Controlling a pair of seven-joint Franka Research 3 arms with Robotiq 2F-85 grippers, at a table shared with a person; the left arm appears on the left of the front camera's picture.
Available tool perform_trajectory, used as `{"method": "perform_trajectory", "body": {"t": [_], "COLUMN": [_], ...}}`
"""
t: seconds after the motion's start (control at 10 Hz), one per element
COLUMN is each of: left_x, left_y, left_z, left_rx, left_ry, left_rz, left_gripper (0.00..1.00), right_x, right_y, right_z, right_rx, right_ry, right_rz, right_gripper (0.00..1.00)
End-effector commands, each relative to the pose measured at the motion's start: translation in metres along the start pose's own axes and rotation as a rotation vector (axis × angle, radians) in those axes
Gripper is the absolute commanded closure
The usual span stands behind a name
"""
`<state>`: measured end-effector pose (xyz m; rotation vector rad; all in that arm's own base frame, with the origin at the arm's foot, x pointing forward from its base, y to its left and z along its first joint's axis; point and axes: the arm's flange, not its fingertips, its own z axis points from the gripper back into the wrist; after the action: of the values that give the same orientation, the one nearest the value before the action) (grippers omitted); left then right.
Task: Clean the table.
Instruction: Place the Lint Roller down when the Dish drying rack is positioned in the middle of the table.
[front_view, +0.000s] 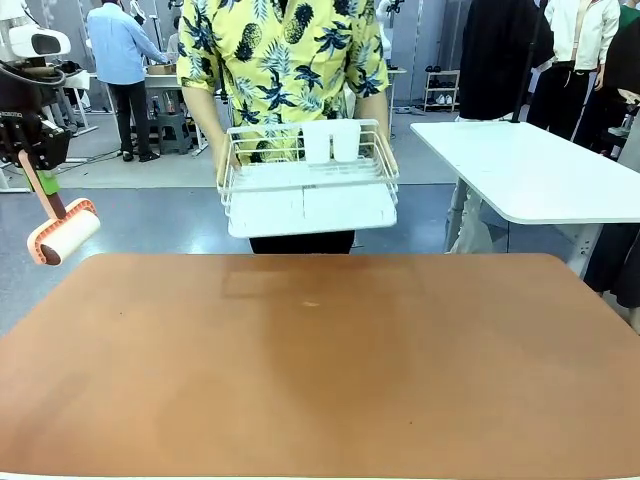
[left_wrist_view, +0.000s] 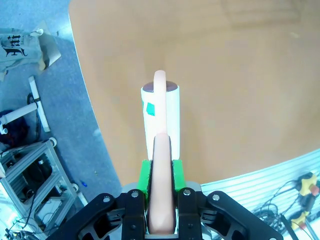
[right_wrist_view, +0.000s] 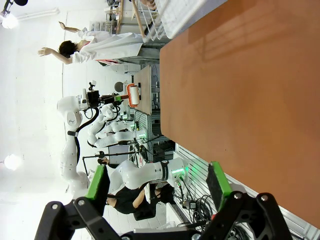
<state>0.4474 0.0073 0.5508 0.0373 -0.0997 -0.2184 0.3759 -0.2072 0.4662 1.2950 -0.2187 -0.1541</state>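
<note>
- The left gripper (left_wrist_view: 161, 192) was clamped on the pale pink handle of a white-sleeved lint roller (front_view: 62, 231), green pads pressing both sides of the handle, which suggested the roller was the cleaning tool.
- The roller hung beyond the left corner of the large terracotta-topped table (front_view: 320, 400), above floor level and clear of the top; in my judgement it was held off the surface because rolling had not begun.
- The right gripper (right_wrist_view: 157, 187) stood with its jaws spread wide and nothing between them, poised over the table's near edge.
- A person in a yellow pineapple-print shirt held a white wire basket (front_view: 308, 185) containing two white cups (front_view: 331, 141) just beyond the far edge, apparently keeping it off the top.
- A small pale speck (front_view: 311, 304) lay near mid-table; its nature could not be determined.
- A bag on the floor (left_wrist_view: 19, 49) bore dark printed characters, not legible.
</note>
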Motion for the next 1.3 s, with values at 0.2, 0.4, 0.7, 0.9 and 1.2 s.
{"method": "perform_trajectory", "body": {"t": [0.2, 0.4, 0.7, 0.9, 1.2], "left_x": [-0.0012, -0.0012, -0.0012, -0.0012, -0.0012], "left_y": [-0.0003, -0.0003, -0.0003, -0.0003, -0.0003], "left_z": [0.003, 0.003, 0.003, 0.003, 0.003], "left_rx": [0.011, 0.011, 0.011, 0.011, 0.011], "left_ry": [-0.004, -0.004, -0.004, -0.004, -0.004], "left_rz": [0.01, 0.01, 0.01, 0.01, 0.01], "left_gripper": [0.79, 0.79, 0.79, 0.79, 0.79], "right_x": [-0.0014, -0.0014, -0.0014, -0.0014, -0.0014], "right_y": [0.0033, 0.0033, 0.0033, 0.0033, 0.0033], "right_z": [0.0, 0.0, 0.0, 0.0, 0.0], "right_rx": [0.011, 0.011, 0.011, 0.011, 0.011], "right_ry": [0.0, 0.0, 0.0, 0.0, 0.0], "right_rz": [0.012, 0.012, 0.012, 0.012, 0.012], "right_gripper": [0.0, 0.0, 0.0, 0.0, 0.0]}}
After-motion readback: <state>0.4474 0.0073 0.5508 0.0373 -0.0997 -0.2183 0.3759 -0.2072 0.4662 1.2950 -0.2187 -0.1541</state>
